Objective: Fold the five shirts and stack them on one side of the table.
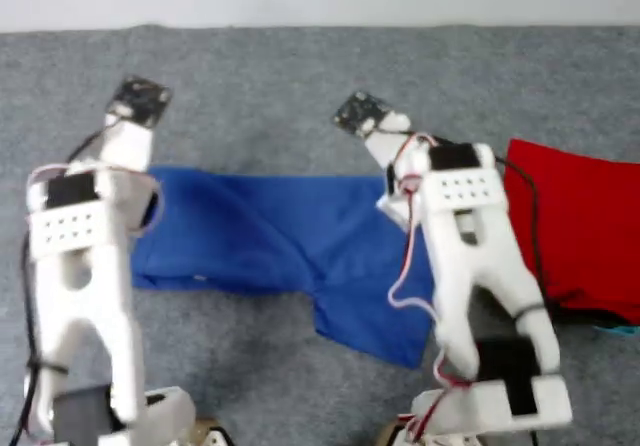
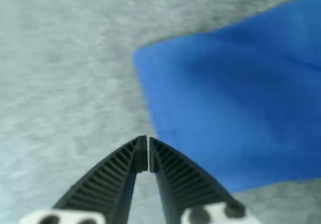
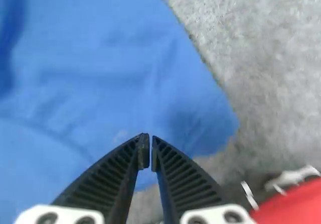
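Jaws first: both pairs are pinched closed with nothing between them. The left jaws hang just beside a corner of the blue fabric shirt (image 2: pixel 235 93), tips over the fuzzy grey worktop (image 2: pixel 60 58). The right jaws sit above the same shirt's other end, close to its corner.

From overhead, the blue shirt (image 1: pixel 260 231) lies flat across the middle of the frame as a long band, with one flap sticking out toward the lower centre. I'd say it's about half folded. The red fabric shirt (image 1: pixel 585 231) sits at the right edge and looks already folded and parked there. A turquoise sliver (image 1: pixel 622 330) peeks out under it, too little to say what it is. So my guess is one or two are done, blue is in progress, and the rest are to come.

On room: there's a wide open strip of worktop along the top and more at lower centre. The tight spot is on the right, where the right arm (image 1: pixel 460 206) hides the gap between blue and red, so I can't tell if they touch. The left arm (image 1: pixel 80 226) has free space around its corner.
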You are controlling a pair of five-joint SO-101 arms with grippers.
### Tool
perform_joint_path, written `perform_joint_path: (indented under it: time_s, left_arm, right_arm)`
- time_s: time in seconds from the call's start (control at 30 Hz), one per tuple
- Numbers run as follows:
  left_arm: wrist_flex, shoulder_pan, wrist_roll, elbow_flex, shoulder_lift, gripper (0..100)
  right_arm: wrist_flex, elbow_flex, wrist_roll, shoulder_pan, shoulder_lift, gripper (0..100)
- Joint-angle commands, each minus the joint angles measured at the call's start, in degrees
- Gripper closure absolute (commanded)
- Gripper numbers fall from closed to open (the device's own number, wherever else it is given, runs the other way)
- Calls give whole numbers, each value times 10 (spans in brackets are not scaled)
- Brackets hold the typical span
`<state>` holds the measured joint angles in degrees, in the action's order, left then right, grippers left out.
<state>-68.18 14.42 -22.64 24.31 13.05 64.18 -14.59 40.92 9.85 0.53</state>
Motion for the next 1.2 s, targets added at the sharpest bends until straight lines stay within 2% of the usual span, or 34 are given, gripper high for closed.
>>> perform_joint_path:
  time_s: [0.0,0.13,0.23,0.43,0.53,0.73,0.97,1.17]
  left_arm:
    - [40,-29,39,-25,-61,986]
    - [81,-29,49,-27,-153,986]
    - [69,-13,47,-34,-214,986]
    - [23,56,45,-48,-262,986]
    - [5,63,15,-49,-261,986]
    - [-41,65,-4,-48,-183,986]
    - [-32,62,3,-50,-22,985]
    - [13,53,59,-51,-45,969]
  right_arm:
    - [-74,30,-18,7,-63,988]
    - [-127,40,-18,14,-137,988]
    - [-126,84,-18,3,-196,988]
    - [-50,214,-18,-35,-287,988]
    - [-15,257,-18,-39,-316,988]
    - [12,283,-17,-36,-322,988]
    - [60,295,-19,-1,-258,988]
    - [93,295,-19,28,-216,988]
